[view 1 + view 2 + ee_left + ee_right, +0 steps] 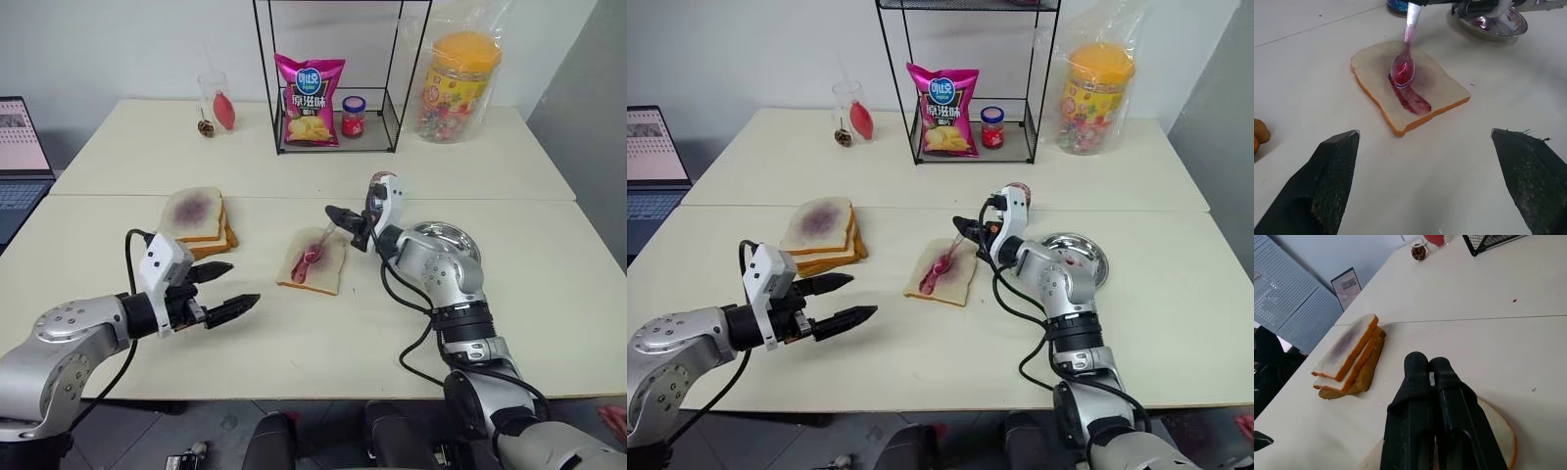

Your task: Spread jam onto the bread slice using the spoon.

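One bread slice (313,261) lying alone, one spoon (1404,66) over it. One stack of slices (198,221). One chip bag (310,100), one blue-lidded jar (354,117), one wire rack (338,78), one candy tub (460,85), one metal bowl (1080,257), one laptop (20,157).

We see the left gripper (227,286) held low and roughly level, its jaws spread wide and empty. The right gripper (340,216) reaches forward and leftward, jaws pressed together, apparently pinching something thin between them.

Chip bag (312,100): Chinese characters, not clearly legible.
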Available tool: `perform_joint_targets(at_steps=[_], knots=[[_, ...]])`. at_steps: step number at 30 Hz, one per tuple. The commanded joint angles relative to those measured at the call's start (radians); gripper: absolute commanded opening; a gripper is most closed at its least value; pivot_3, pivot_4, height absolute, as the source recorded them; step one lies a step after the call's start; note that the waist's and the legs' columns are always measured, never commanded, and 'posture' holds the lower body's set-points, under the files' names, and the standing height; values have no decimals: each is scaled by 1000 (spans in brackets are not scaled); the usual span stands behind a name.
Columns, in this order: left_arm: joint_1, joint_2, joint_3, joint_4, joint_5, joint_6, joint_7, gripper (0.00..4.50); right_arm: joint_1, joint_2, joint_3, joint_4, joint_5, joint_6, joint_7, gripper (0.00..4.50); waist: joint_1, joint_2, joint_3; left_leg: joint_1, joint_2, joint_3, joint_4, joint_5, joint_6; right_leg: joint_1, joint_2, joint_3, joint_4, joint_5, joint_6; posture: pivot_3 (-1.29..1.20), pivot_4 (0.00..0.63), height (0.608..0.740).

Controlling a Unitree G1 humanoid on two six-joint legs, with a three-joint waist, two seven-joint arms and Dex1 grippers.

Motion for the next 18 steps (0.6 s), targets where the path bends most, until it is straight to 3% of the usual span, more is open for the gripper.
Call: perform_joint_targets(at_steps=[1,10,18], knots=[[-10,18,5,-10,2,-15,-5,4500,-55,-20,-43,-10,6,-10,-13,21,0,0,0,0,0,0,0,0,0,0,0,0,0,0,0,0,150,740],[-12,24,7,-6,1,-14,-8,4500,-51,36,-103,-147,173,205,-45,21,-2,0,0,0,0,0,-1,0,0,-1,0,0,0,0,-2,0,150,740],[-8,25,8,-11,0,-13,-7,4500,8,52,-45,-167,157,230,-39,21,-2,0,0,0,0,0,-2,0,0,-1,0,0,0,0,0,0,150,740]])
